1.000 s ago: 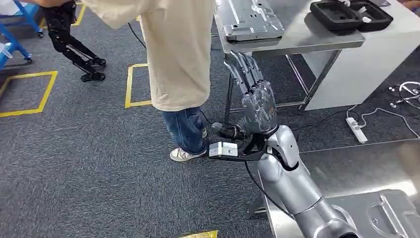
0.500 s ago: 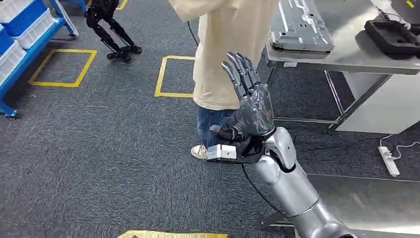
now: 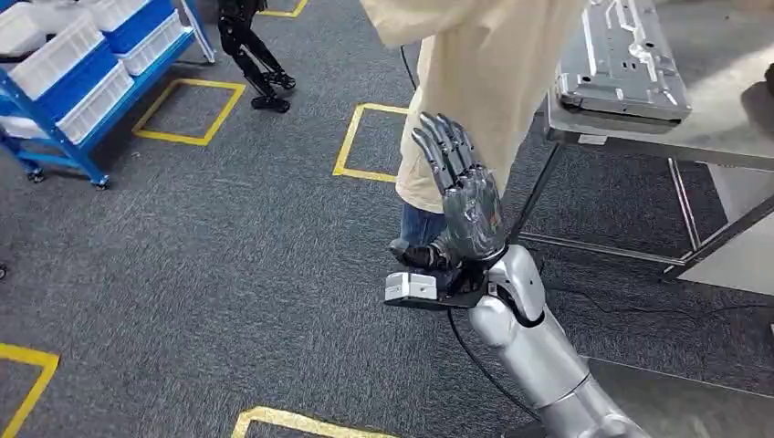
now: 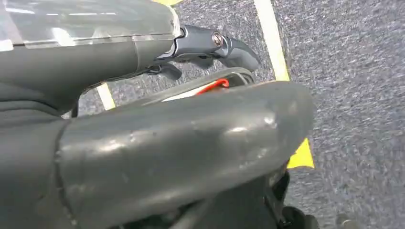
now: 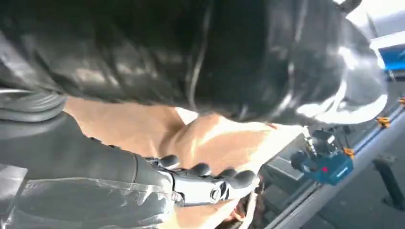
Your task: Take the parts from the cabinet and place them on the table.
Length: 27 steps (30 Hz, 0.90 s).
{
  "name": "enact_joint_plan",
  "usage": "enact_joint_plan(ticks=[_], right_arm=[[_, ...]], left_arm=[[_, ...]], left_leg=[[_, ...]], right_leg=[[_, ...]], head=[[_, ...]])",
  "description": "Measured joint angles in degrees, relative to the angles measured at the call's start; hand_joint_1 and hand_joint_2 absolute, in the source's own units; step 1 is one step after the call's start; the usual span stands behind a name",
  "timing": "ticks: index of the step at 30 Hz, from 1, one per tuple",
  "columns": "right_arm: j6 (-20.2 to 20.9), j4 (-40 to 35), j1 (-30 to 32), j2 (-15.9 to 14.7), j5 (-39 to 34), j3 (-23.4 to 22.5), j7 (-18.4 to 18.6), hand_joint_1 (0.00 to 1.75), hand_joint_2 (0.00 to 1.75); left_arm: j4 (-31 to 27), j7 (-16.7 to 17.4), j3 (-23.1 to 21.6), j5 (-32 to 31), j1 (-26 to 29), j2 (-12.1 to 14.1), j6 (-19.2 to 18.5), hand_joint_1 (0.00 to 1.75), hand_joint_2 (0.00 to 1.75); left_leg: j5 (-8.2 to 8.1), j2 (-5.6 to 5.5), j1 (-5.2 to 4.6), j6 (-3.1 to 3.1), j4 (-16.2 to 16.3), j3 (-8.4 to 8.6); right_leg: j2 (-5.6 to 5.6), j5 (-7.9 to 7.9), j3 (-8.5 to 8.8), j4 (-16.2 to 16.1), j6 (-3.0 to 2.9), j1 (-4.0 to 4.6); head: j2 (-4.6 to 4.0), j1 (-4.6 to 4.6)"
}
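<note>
Floor: grey carpet (image 3: 228, 274) with yellow tape squares (image 3: 187, 109); a blue rack (image 3: 78, 82) of white and blue bins stands at the far left.
Table: a steel table (image 3: 639, 137) at the upper right, with a flat grey metal part (image 3: 621, 64) lying on it near the edge.
Person: someone in a beige top (image 3: 484, 82) and jeans stands between the robot and the table, just beyond the raised hand.
Right hand (image 3: 461, 187): raised upright on its silver arm, fingers straight and apart, holding nothing.
Left hand (image 4: 143, 143): seen close from its wrist camera, over carpet and yellow tape; the thumb hides the fingers, so I cannot tell whether it is open or holds anything.
Parts: the part on the table lies well apart from the right hand, up and to its right. No cabinet can be made out; the blue rack may serve as the store, but that is only a judgement.
Step in hand: apparently moving towards the pickup point with nothing carried.
Advice: keep the raised right hand away from the person, wait until the path is free, then face the shelf squarely before reaching.
</note>
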Motion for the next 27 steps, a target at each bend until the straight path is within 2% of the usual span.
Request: enact_joint_plan(ticks=[1,2,3,4,5,6,7,8,9,11,12,13,14,15,16,17,18,19,20,21,22,23,24,26,27], right_arm=[[0.02,0.00,0.26,0.00,0.04,0.00,0.00,0.00,0.00],[0.02,0.00,0.50,0.00,0.07,0.00,0.00,0.00,0.00],[0.02,0.00,0.73,0.02,0.28,0.00,0.00,0.00,0.00],[0.00,0.00,0.91,0.02,0.37,0.00,0.00,0.00,0.00],[-0.04,0.00,0.98,0.02,0.46,0.00,-0.02,0.00,0.00],[-0.09,-0.02,1.02,0.00,0.57,0.00,0.00,0.00,0.00],[-0.29,-0.04,1.18,0.00,0.61,0.00,0.00,0.00,0.00],[-0.57,-0.13,1.46,-0.07,0.63,-0.13,0.00,0.00,0.00],[-0.74,-0.15,1.81,-0.07,0.66,-0.18,0.02,0.00,0.00],[-0.94,-0.15,2.40,-0.07,0.74,-0.17,0.00,0.00,0.00],[-1.03,-0.15,2.49,-0.07,0.72,-0.17,-0.02,0.00,0.00],[-1.05,-0.11,2.55,-0.07,0.68,-0.31,-0.02,0.00,0.00],[-1.20,-0.09,2.61,-0.11,0.63,-0.55,-0.09,0.00,0.00],[-1.27,-0.04,2.83,-0.26,0.63,-0.70,-0.13,0.00,0.00],[-1.29,0.09,3.25,-0.46,0.63,-0.74,-0.13,0.00,0.00],[-1.29,0.24,3.62,-0.57,0.63,-0.77,-0.13,0.00,0.00],[-1.29,0.48,3.86,-0.72,0.63,-0.83,-0.13,0.00,0.00],[-1.29,0.65,3.89,-0.87,0.63,-0.87,-0.13,0.00,0.00],[-1.29,0.66,3.85,-0.92,0.63,-0.92,-0.13,0.00,0.00],[-1.31,0.66,3.82,-0.92,0.63,-1.07,-0.15,0.00,0.00],[-1.31,0.66,3.82,-0.98,0.63,-1.22,-0.15,0.00,0.00],[-1.31,0.68,3.85,-1.14,0.63,-1.36,-0.15,0.00,0.00],[-1.33,0.68,3.84,-1.14,0.63,-1.40,-0.15,0.00,0.00],[-1.35,0.68,3.74,-1.22,0.63,-1.44,-0.15,0.00,0.00],[-1.35,0.66,3.71,-1.18,0.63,-1.46,-0.15,0.00,0.00]], left_arm=[[0.00,-0.22,0.02,0.26,-0.10,0.02,0.22,0.00,0.00],[0.00,-0.37,0.11,0.48,-0.11,0.02,0.31,0.00,0.00],[0.00,-0.48,0.28,0.70,-0.08,0.02,0.31,0.00,0.00],[0.00,-0.52,0.42,0.94,-0.03,0.09,0.33,0.00,0.00],[0.00,-0.52,0.52,0.96,-0.02,0.15,0.37,0.00,0.00],[0.00,-0.59,0.61,0.96,-0.05,0.26,0.37,0.00,0.00],[0.00,-0.68,0.77,0.96,-0.11,0.28,0.37,0.00,0.00],[0.00,-0.72,0.83,0.96,-0.18,0.28,0.31,0.00,0.00],[0.00,-0.72,0.87,0.96,-0.14,0.28,0.31,0.00,0.00],[0.00,-0.70,0.98,0.96,0.22,0.28,0.28,0.00,0.00],[0.00,-0.68,1.07,0.96,0.27,0.31,0.31,0.00,0.00],[0.00,-0.68,1.14,0.96,0.35,0.24,0.28,0.00,0.00],[0.00,-0.65,1.20,0.96,0.15,0.24,0.31,0.00,0.00],[0.00,-0.65,1.22,0.96,-0.13,0.24,0.31,0.00,0.00],[0.00,-0.65,1.25,0.96,-0.31,0.22,0.28,0.00,0.00],[0.00,-0.63,1.27,0.94,-0.37,0.20,0.28,0.00,0.00],[0.00,-0.63,1.27,0.94,-0.37,0.17,0.26,0.00,0.00],[0.00,-0.52,1.27,0.94,-0.35,0.13,0.24,0.00,0.00],[0.00,-0.48,1.27,0.94,-0.33,0.07,0.24,0.00,0.00],[0.00,-0.50,1.27,0.94,-0.38,-0.07,0.22,0.00,0.00],[0.00,-0.50,1.27,0.94,-0.40,-0.24,0.22,0.00,0.00],[0.00,-0.48,1.27,0.94,-0.57,-0.42,0.20,0.00,0.00],[0.00,-0.48,1.27,0.94,-0.72,-0.44,0.17,0.00,0.00],[0.00,-0.48,1.29,0.94,-0.46,-0.46,0.15,0.00,0.00],[0.00,-0.46,1.31,0.94,-0.34,-0.42,0.15,0.00,0.00]], left_leg=[[-1.69,0.44,0.10,-0.22,4.17,-2.09],[-2.31,0.63,0.17,-0.41,6.84,-3.42],[-1.60,0.84,0.24,-0.52,7.00,-3.46],[0.18,1.11,0.28,-0.53,4.54,-2.21],[2.41,1.59,0.29,-0.45,0.46,0.01],[4.52,2.80,0.26,-0.27,-4.30,2.64],[4.15,5.19,-0.11,-0.01,-7.62,4.22],[4.23,5.03,-0.67,0.79,-8.20,4.57],[4.20,4.50,-0.70,1.20,-7.96,4.37],[4.17,3.25,-0.90,1.66,-8.01,4.17],[4.51,2.62,-0.52,2.22,-8.53,4.57],[4.67,2.14,-0.38,2.49,-8.86,4.66],[4.74,1.79,-0.31,2.78,-8.93,4.63],[4.77,1.27,-0.32,3.22,-8.93,4.60],[4.78,0.55,-0.35,3.24,-8.93,4.60],[4.75,-0.17,-0.35,3.29,-8.91,4.60],[4.75,-0.88,-0.36,3.29,-8.88,4.64],[4.75,-1.64,-0.35,3.28,-8.86,4.70],[4.73,-2.37,-0.34,3.25,-8.76,4.74],[4.68,-3.13,-0.34,3.14,-8.64,4.79],[4.62,-3.68,-0.25,2.95,-8.56,4.66],[4.59,-4.27,-0.65,2.56,-8.17,4.33],[4.80,-4.90,-0.40,2.19,-8.26,4.14],[5.13,-6.09,-0.10,1.28,-8.70,3.97],[5.15,-6.67,-0.19,0.83,-8.73,3.87]], right_leg=[[-0.84,-0.13,-0.01,0.10,-0.09,0.11],[-1.61,-0.27,-0.02,0.17,-0.11,0.16],[-2.39,-0.43,-0.01,0.28,-0.07,0.17],[-3.09,-0.66,0.02,0.45,0.01,0.17],[-3.69,-0.88,0.12,0.62,0.10,0.16],[-4.22,-1.16,0.32,0.79,0.29,0.16],[-4.77,-1.43,0.51,0.88,0.64,0.32],[-5.25,-1.70,0.46,1.14,1.05,0.80],[-5.77,-1.68,0.62,0.92,1.20,0.80],[-6.80,-1.76,0.95,0.64,1.66,0.91],[-7.21,-2.12,0.95,0.74,2.07,0.83],[-4.68,-3.07,0.83,1.83,2.41,0.35],[-2.33,-4.92,-0.58,4.68,2.47,0.28],[-1.25,-6.92,-2.60,8.66,2.49,0.30],[-0.56,-8.69,-4.86,13.08,2.54,0.32],[-0.26,-9.47,-6.66,16.22,2.59,0.33],[-0.13,-8.92,-7.48,17.17,2.64,0.30],[-0.06,-6.93,-7.02,15.41,2.60,0.26],[0.14,-4.23,-5.52,11.70,2.48,0.19],[1.07,-1.42,-3.39,6.88,2.33,0.07],[3.67,0.17,-1.80,2.94,2.11,-0.16],[5.07,-0.55,-1.19,1.58,1.87,-0.27],[4.44,-0.58,-1.21,1.52,1.91,-0.16],[3.48,-0.60,-1.13,1.47,1.59,0.32],[2.79,-0.25,-0.70,0.76,1.05,-0.26]], head=[[0.00,0.00],[0.00,-0.02],[0.00,0.00],[0.00,-0.02],[0.00,-0.02],[0.00,-0.02],[0.00,-0.02],[0.00,0.02],[0.00,0.02],[0.00,0.02],[0.00,0.04],[0.00,0.07],[0.00,0.07],[0.00,0.09],[0.00,0.07],[0.00,0.09],[0.00,0.07],[0.00,0.09],[0.00,0.07],[0.00,0.07],[0.00,0.09],[0.00,0.04],[0.00,0.07],[0.00,0.07],[0.00,0.07]])
